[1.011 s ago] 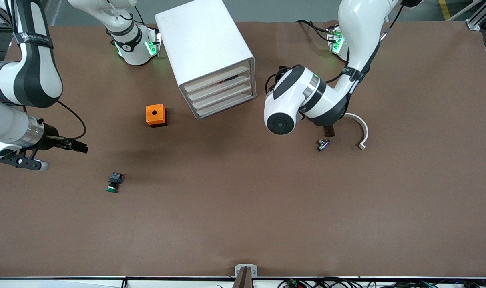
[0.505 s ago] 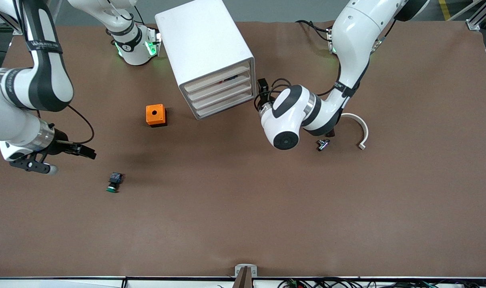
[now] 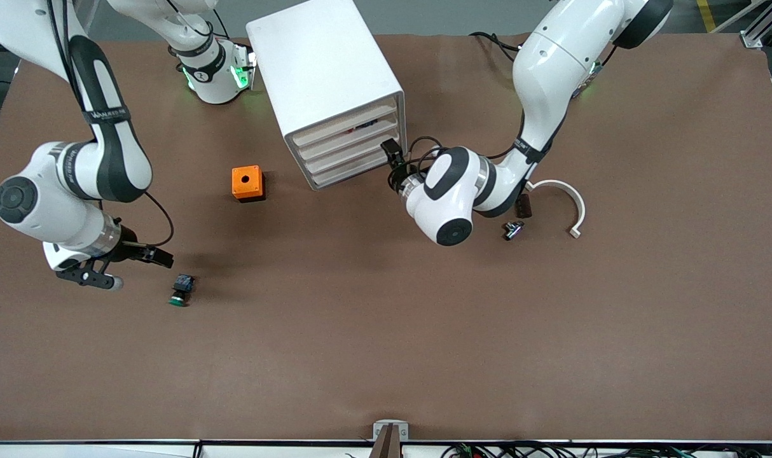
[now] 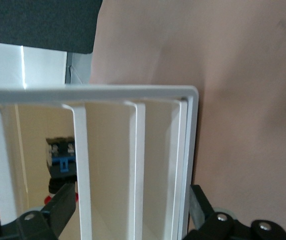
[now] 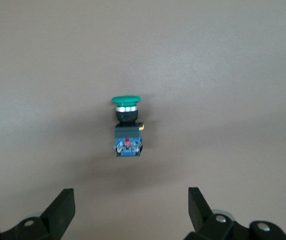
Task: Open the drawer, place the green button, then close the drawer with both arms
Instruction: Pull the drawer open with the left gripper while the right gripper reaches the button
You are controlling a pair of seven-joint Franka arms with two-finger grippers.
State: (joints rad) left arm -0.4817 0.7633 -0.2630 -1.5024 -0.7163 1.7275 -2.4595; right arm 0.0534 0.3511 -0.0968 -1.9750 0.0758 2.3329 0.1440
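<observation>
Two open grippers work: the left gripper [image 3: 392,154], mid-frame, should square on the drawer [image 3: 354,154] front; the right gripper [image 3: 145,259], lower left, should straddle the green button [image 3: 181,290].

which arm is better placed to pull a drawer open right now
Left. The left gripper, open, is at the front of the drawer cabinet. The right gripper, open, hovers beside the green button.
</observation>
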